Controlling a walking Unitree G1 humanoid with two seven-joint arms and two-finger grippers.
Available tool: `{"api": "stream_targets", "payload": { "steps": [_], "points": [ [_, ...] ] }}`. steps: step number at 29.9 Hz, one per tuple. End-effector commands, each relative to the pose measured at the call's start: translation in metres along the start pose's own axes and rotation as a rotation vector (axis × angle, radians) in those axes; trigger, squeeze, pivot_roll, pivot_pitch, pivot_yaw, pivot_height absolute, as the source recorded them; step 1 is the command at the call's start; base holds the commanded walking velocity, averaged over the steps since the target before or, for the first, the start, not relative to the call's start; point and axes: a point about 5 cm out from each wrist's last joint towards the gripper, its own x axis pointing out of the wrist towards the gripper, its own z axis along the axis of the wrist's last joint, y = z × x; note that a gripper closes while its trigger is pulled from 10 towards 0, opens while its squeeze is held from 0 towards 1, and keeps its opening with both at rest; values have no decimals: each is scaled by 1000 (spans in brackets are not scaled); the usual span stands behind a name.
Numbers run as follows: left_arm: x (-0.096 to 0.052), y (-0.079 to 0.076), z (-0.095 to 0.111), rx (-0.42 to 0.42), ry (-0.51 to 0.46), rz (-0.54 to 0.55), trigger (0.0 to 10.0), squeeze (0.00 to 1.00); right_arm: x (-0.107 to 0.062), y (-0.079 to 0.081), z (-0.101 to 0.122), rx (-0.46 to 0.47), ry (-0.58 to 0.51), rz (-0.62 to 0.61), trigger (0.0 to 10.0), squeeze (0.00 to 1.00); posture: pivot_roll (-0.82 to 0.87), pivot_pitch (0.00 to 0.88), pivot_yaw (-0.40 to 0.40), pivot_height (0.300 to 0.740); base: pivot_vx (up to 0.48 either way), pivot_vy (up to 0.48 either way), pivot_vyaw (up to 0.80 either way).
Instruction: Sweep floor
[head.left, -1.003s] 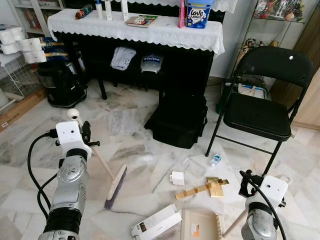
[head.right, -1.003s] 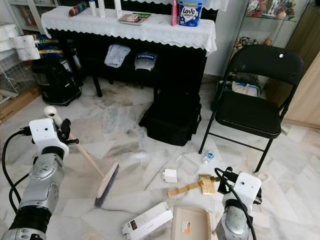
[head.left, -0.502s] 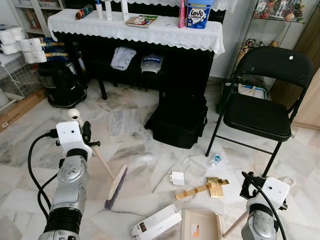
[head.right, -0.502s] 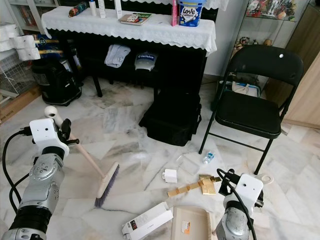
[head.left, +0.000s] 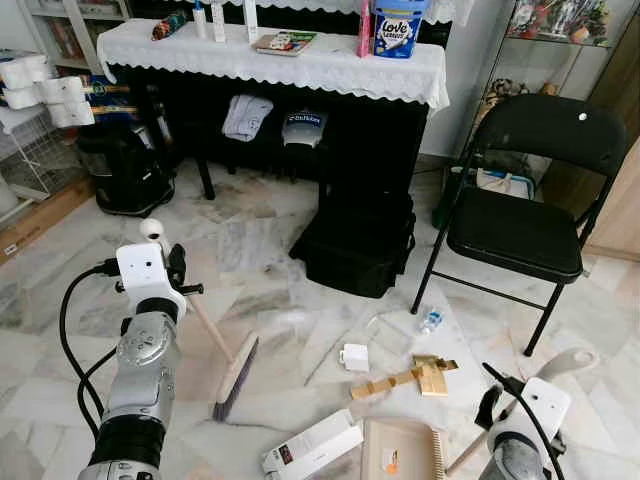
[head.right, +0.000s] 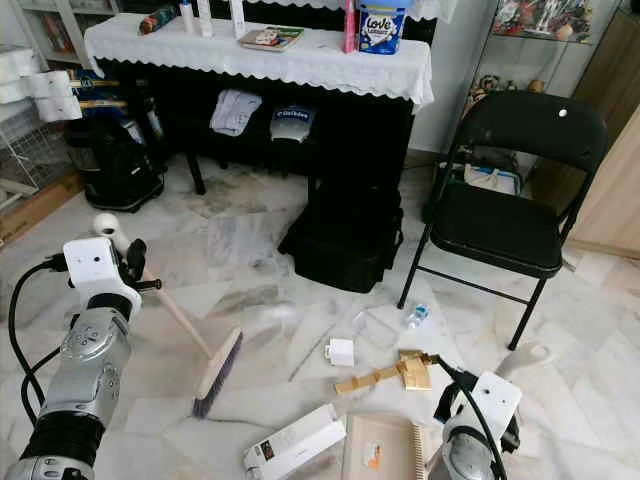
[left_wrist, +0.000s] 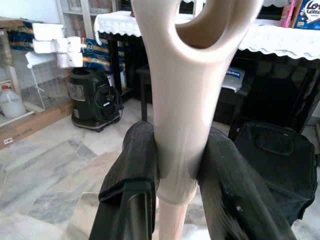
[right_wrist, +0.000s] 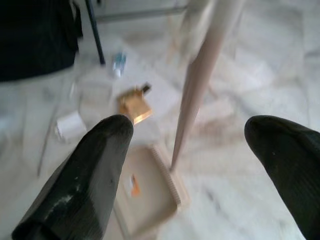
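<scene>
Released since a second ago, the dustpan (head.left: 402, 447) handle stands between the right gripper's (right_wrist: 192, 165) spread fingers. Left gripper (left_wrist: 175, 165) clenches the broom (head.left: 236, 374), bristles on floor; next, sweep the scraps (head.left: 415, 374) panward.

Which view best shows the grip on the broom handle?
The left wrist view: the left end effector clamps both black fingers on the broom handle. The eye views show the broom with its bristles on the floor.
</scene>
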Motion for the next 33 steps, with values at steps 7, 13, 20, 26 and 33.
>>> {"api": "stream_targets", "payload": {
  "steps": [7,13,20,26,33],
  "points": [
    [9,1,27,115,-127,-18,10000,0,0,14,-24,-108,35,143,10000,0,-57,0,-15,740,0,0,0],
    [16,15,34,340,-137,-2,10000,0,-2,16,-30,-119,21,153,10000,0,-52,0,1,740,0,0,0],
    [17,36,3,815,60,-16,10000,0,-1,16,-41,-181,31,162,10000,0,-50,0,13,740,0,0,0],
    [-5,68,-48,1294,364,-204,10000,0,-1,20,-42,-193,15,170,10000,0,-46,0,37,740,0,0,0],
    [-61,119,-100,1423,790,-332,10000,0,-1,22,-45,-198,11,176,10000,0,-33,0,48,740,0,0,0]
  ]
}}
